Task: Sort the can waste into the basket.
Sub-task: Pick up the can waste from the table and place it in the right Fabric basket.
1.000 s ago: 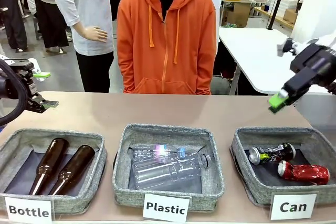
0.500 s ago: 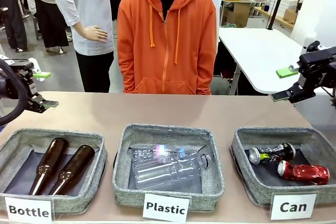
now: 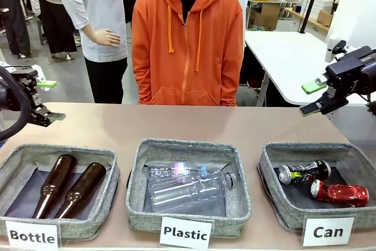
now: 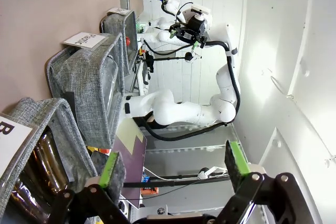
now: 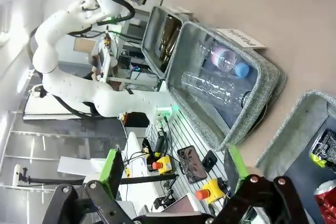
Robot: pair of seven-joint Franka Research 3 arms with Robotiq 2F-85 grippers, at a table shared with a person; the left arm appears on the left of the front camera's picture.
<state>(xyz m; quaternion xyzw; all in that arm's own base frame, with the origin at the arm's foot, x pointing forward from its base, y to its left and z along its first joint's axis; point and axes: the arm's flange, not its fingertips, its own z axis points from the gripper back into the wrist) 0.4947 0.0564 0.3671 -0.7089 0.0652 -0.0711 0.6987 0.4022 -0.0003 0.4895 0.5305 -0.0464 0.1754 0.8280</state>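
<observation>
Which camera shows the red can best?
The front view: the red can lies whole in the Can basket. The right wrist view catches just a corner of it; the left wrist view, a red sliver.

The basket marked Plastic (image 3: 189, 218) sits mid-table with two plastic bottles (image 3: 188, 185) in it. Left of it stands the Bottle basket (image 3: 17, 163) holding two glass bottles (image 3: 69, 187) side by side; right of it the Can basket (image 3: 273, 163) holds both cans (image 3: 324, 183). Behind it stands a person (image 3: 187, 45).
</observation>
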